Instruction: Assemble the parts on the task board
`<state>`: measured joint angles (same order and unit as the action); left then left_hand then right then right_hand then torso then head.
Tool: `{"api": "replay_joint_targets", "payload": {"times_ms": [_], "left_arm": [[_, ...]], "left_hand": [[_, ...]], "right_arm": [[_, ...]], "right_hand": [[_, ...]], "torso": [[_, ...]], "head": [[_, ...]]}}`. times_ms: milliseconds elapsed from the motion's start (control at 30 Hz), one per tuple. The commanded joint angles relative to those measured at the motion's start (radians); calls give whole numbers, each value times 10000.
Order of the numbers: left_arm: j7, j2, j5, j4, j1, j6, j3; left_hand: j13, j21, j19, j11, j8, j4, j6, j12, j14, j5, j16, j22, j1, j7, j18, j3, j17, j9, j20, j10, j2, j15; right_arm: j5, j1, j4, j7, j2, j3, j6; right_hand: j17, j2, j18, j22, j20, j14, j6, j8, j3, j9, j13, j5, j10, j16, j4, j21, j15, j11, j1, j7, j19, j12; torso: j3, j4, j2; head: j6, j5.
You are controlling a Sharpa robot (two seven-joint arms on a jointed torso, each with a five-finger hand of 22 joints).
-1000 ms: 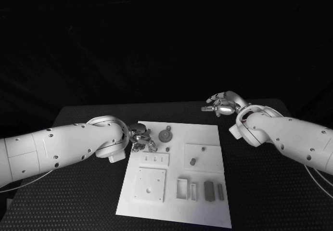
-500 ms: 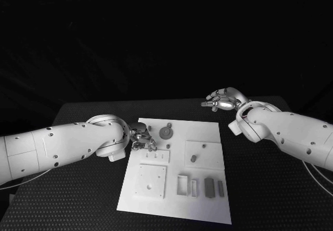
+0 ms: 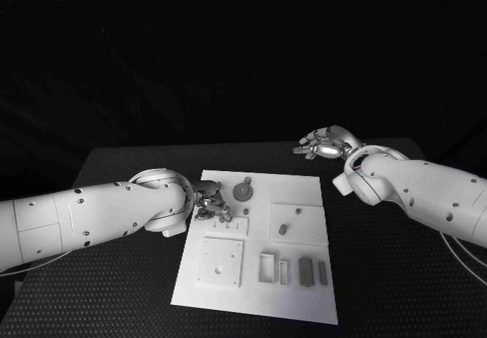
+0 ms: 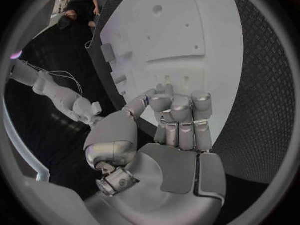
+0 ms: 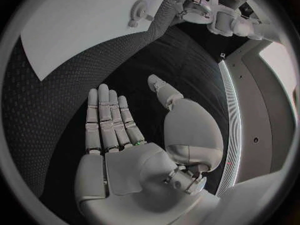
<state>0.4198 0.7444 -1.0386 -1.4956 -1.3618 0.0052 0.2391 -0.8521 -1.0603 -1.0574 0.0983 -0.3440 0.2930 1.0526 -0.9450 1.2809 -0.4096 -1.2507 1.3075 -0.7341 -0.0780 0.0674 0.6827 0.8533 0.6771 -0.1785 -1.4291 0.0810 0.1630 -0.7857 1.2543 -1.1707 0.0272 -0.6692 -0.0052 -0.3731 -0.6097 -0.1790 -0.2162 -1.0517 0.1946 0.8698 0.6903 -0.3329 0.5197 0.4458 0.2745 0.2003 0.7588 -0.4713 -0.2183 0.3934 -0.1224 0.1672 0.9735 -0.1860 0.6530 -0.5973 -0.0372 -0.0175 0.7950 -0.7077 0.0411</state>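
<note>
— Hands first: how do they stand?
— Left hand sits at the task board's left edge, fingers curled in toward the palm; whether anything is between them, I cannot tell. Right hand hangs over the black table beyond the board's far right corner, fingers straight and apart, holding nothing.
— And the parts?
— On the board: a round grey part just beside the left hand, a small peg at the middle, two dark blocks toward the near edge.
</note>
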Motion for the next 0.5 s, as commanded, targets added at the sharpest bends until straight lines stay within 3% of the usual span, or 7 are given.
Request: {"api": "replay_joint_targets", "payload": {"times_ms": [33, 267, 500], "left_arm": [[-12, -41, -705, -46, 35, -82, 2], [-13, -39, -749, -79, 63, -53, 6], [0, -30, -822, -95, 77, 23, 7]], "left_hand": [[13, -35, 79, 162, -67, -18, 1433, -63, 198, -20, -28, 201, 9, 804, 106, 227, -12, 12, -934, 100, 84, 477], [56, -60, 74, 184, -89, -41, 1514, -90, 196, 81, -71, 191, 131, 827, 103, 263, -49, 76, -930, 94, 84, 480], [119, -70, 76, 208, -108, -100, 1611, -123, 187, 360, -117, 173, 322, 854, 99, 272, -110, 152, -922, 93, 112, 476]], "right_arm": [[489, 0, 100, 551, 44, 5, 544], [659, 0, 173, 736, 74, 5, 713], [700, 0, 171, 723, 78, 5, 705]], "right_hand": [[300, 178, 47, 173, 82, -13, 159, -81, 181, -63, -523, -98, 264, 351, -52, -345, -109, -30, 51, -148, -60, 426], [837, 325, -240, 852, 271, 592, 389, -218, 366, -261, -1627, -59, 1271, 906, -193, -1183, -12, -87, 43, -82, 563, 1550], [1006, 355, -315, 1060, 339, 698, 423, -237, 376, -357, -1955, -41, 1607, 1095, -220, -1513, -40, -43, 84, -107, 686, 2002]], "torso": [[-3, 3, 2], [-1, 3, -7], [-5, 4, -5]], "head": [[-24, 2], [-53, 25], [-56, 40]]}}
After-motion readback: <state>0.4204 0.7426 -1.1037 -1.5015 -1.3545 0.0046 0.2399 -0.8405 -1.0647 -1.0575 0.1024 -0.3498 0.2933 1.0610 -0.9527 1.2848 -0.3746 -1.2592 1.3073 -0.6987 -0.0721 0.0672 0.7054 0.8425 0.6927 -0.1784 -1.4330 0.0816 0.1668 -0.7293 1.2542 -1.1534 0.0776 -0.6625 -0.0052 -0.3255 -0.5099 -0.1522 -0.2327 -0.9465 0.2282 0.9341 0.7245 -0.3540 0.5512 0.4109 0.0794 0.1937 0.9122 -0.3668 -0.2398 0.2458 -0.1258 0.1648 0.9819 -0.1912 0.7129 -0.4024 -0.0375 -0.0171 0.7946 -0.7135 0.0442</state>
